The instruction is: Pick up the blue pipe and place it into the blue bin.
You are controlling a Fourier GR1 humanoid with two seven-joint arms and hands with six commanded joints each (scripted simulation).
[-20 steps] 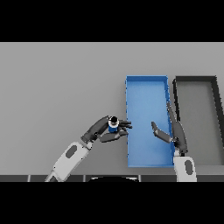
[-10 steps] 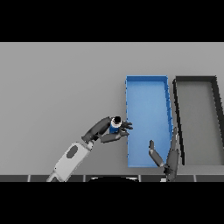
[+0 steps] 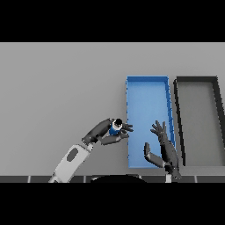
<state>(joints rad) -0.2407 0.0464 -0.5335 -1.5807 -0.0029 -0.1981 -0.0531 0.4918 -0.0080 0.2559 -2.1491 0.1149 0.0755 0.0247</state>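
left hand (image 3: 107, 132) gripping cylindrical blue pipe (image 3: 115, 128)

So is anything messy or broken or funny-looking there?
Nothing stands out. The left hand holds the blue pipe beside the blue bin, not yet inside it. The right hand is open over the bin's near end. The black bin sits straight next to the blue one, and nothing is spilled or tipped.

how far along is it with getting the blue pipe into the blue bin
Pickup looks done: the left hand has its fingers curled round the blue pipe, right at the blue bin's left wall. The pipe is not yet over the bin's floor. Left: carry it across the wall and release it. The right hand hovers open over the bin.
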